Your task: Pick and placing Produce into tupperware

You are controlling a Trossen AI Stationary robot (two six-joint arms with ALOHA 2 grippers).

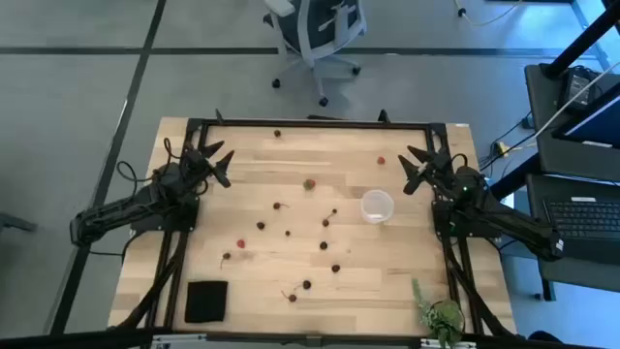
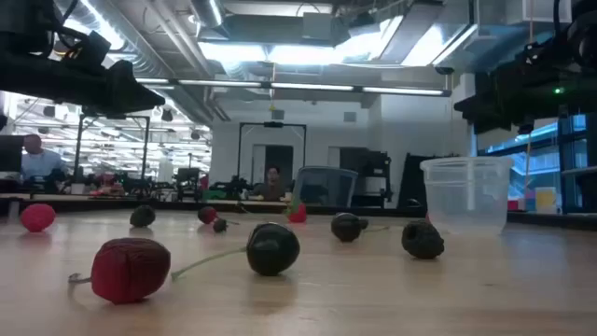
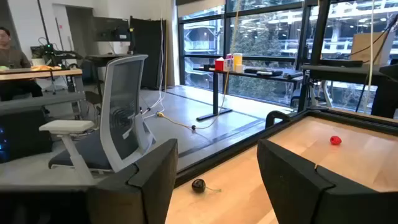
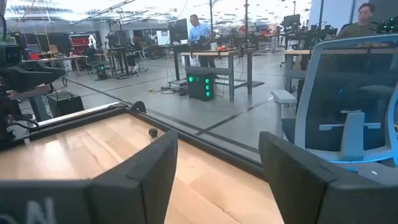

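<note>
Several tiny dark and red fruits lie scattered over the wooden table, among them a red one (image 1: pixel 381 161), a dark one near the far edge (image 1: pixel 277 134) and a dark cluster (image 1: pixel 324 245). The round translucent tub (image 1: pixel 377 206) stands upright right of centre, also seen in the low view (image 2: pixel 466 194). My left gripper (image 1: pixel 217 163) is open, raised at the table's left side. My right gripper (image 1: pixel 417 167) is open, raised at the right side, a little beyond the tub. Neither touches anything. In the left wrist view a dark fruit (image 3: pixel 198 185) lies ahead of the fingers.
A flat black square pad (image 1: pixel 205 301) lies near the front left corner. A leafy green plant (image 1: pixel 441 316) stands at the front right corner. An office chair (image 1: pixel 315 29) stands beyond the far edge. Bare wood shows between the scattered fruits.
</note>
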